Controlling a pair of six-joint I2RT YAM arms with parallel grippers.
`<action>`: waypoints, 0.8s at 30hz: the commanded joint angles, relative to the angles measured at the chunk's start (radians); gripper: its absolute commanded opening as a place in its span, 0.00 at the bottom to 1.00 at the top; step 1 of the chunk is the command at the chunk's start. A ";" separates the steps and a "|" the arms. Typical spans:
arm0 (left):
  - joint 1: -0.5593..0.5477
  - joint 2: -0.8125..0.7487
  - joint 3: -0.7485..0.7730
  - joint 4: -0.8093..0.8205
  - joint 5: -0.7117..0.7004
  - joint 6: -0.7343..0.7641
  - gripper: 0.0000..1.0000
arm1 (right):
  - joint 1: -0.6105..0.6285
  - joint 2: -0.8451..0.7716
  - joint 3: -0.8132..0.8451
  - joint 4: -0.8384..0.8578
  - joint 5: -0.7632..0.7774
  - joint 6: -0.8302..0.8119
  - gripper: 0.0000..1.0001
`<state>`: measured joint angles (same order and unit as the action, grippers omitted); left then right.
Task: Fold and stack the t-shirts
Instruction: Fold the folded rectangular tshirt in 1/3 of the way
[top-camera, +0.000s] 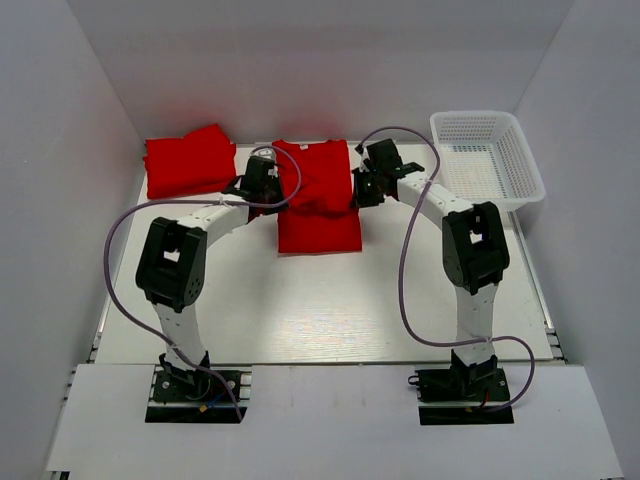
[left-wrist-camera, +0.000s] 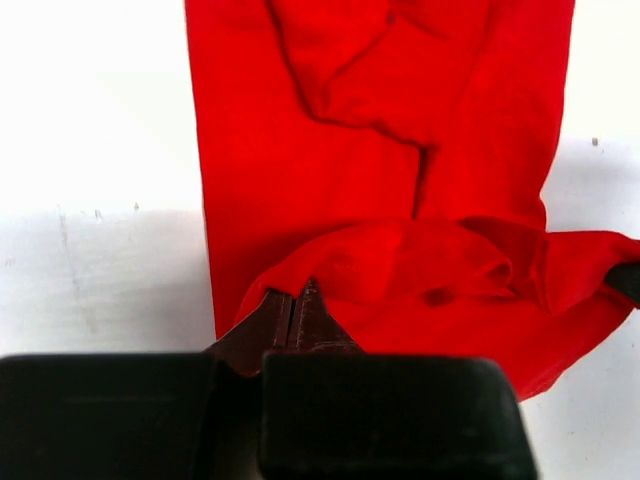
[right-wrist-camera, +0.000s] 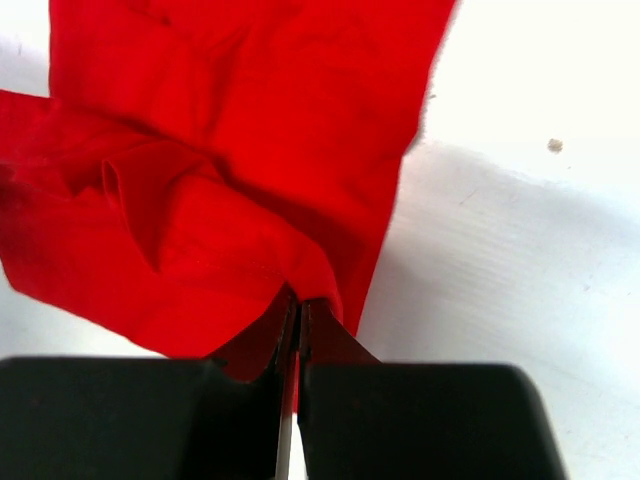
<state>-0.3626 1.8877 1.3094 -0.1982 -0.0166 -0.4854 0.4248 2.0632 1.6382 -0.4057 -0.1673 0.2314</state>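
A red t-shirt (top-camera: 318, 195) lies at the back middle of the table, folded into a long strip. Its middle is lifted between my grippers. My left gripper (top-camera: 272, 186) is shut on the shirt's left edge; in the left wrist view the pinched cloth (left-wrist-camera: 400, 270) bunches over the closed fingertips (left-wrist-camera: 297, 300). My right gripper (top-camera: 358, 188) is shut on the right edge; in the right wrist view the cloth (right-wrist-camera: 200, 230) folds over its fingertips (right-wrist-camera: 300, 305). A second folded red t-shirt (top-camera: 190, 160) lies at the back left.
A white mesh basket (top-camera: 487, 157) stands at the back right, nothing visible in it. White walls close in the table on the left, right and back. Purple cables loop from both arms over the white table (top-camera: 320, 310).
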 joint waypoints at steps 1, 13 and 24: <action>0.025 0.014 0.044 0.046 0.047 -0.005 0.00 | -0.021 0.015 0.046 0.060 -0.023 -0.006 0.00; 0.044 0.071 0.071 0.097 0.130 -0.005 0.00 | -0.049 0.075 0.045 0.174 -0.113 -0.001 0.00; 0.076 0.224 0.276 0.028 0.084 -0.024 0.50 | -0.080 0.257 0.244 0.261 -0.043 0.114 0.38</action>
<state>-0.3141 2.0907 1.4967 -0.1455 0.0910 -0.4946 0.3744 2.2612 1.7756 -0.2401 -0.2432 0.2863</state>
